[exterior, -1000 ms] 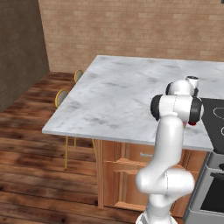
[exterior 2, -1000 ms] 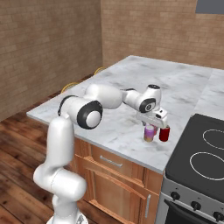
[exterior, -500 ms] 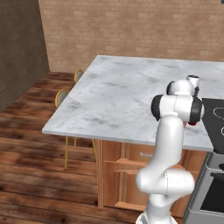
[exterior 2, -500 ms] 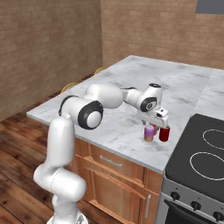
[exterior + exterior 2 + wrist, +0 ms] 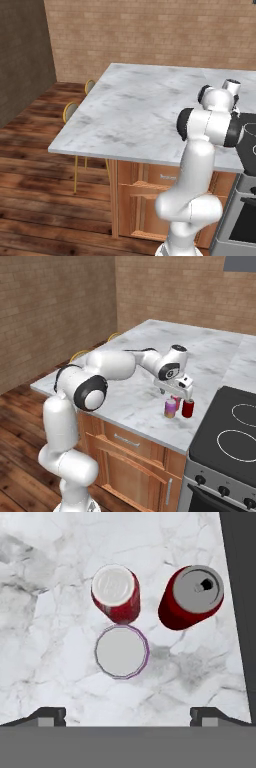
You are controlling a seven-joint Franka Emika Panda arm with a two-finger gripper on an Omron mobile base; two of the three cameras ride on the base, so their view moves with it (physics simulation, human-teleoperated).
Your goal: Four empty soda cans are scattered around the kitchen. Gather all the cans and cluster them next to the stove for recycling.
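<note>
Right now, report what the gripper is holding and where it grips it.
Nothing is held. The gripper is open above the pink-purple can, fingertips wide apart and clear of it. Two red cans stand beside it near the stove.

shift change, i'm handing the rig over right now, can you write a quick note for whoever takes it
Gripper: open, holding nothing, hanging over the cans on the marble counter and looking straight down on them.
Cans: three stand upright in a close cluster on the counter by the stove edge: the pink-purple can directly below the gripper, a red can with a white top close beside it, and a red can with a grey top nearest the cooktop.
Done: three of four cans gathered beside the stove.
Left: find the fourth can elsewhere in the kitchen, bring it and set it with the others.
</note>
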